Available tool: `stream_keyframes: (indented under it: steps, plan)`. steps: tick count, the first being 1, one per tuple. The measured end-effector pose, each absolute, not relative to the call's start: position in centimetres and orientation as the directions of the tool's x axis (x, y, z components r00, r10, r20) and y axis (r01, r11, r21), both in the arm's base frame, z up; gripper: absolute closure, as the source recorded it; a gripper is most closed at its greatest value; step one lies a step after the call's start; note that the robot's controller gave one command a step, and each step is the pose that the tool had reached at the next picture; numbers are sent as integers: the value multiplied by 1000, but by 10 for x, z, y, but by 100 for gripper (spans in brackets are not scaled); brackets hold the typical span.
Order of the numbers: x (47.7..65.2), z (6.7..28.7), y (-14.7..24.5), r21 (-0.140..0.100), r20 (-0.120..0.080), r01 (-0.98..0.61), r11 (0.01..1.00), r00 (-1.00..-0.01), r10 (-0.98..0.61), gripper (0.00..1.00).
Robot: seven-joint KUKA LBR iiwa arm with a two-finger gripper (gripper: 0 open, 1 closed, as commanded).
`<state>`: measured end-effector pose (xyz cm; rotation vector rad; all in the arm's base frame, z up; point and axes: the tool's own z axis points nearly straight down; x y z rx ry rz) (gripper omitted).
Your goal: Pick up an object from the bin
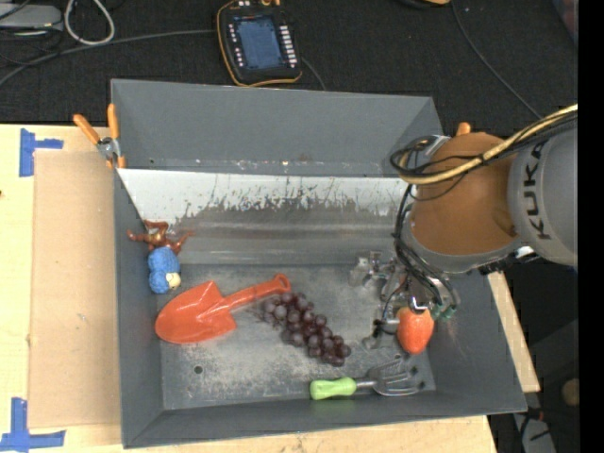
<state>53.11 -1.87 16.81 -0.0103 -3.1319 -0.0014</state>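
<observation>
The gripper [398,325] sits low in the bin [283,149], just above the green-handled fork [363,385]. A small orange-red toy vegetable [415,332] lies at its tip, above the fork's prongs. Whether the jaws are wide or narrow cannot be told.

In the bin [283,140] I see a toy figure [162,260] at the floor's upper left. A toy shovel [209,314] lies just below it, with a grape bunch [304,327] just right of the shovel. A fork [363,385] lies along the lower edge, and a small fruit toy [415,331] sits at far right, just beside my pincer [398,308].
</observation>
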Motion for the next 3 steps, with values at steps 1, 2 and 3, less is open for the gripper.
stream_keyframes:
  steps: [1, 2, 3]
  plan:
    - [533, 172, -18, 0, 2, 5, 1000, -1000, 5, 0]
    - [525, 69, 24, 2, 8, 56, 998, -998, 56, 0]
    - [519, 143, 50, 1, -10, 102, 995, -995, 102, 0]
